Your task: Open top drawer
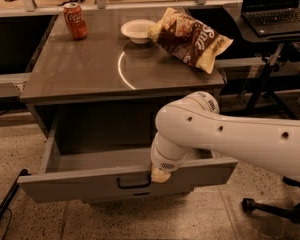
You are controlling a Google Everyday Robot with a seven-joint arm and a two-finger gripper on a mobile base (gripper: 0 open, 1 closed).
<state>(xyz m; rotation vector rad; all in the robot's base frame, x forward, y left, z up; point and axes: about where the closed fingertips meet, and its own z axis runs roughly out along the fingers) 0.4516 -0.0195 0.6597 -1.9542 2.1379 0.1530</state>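
Note:
The top drawer is grey and wide, and stands pulled far out from under the dark table top. Its inside is a deep grey box that looks empty. A small black bar handle sits at the centre of its front. My gripper hangs from the white arm just to the right of the handle, at the drawer front's top edge. The arm covers the drawer's right inner part. The lower drawers show only as a thin strip under the front.
On the table top stand a red cola can, a white bowl and a chip bag. A laptop sits on a stand at the right. A chair base is on the floor at the lower right.

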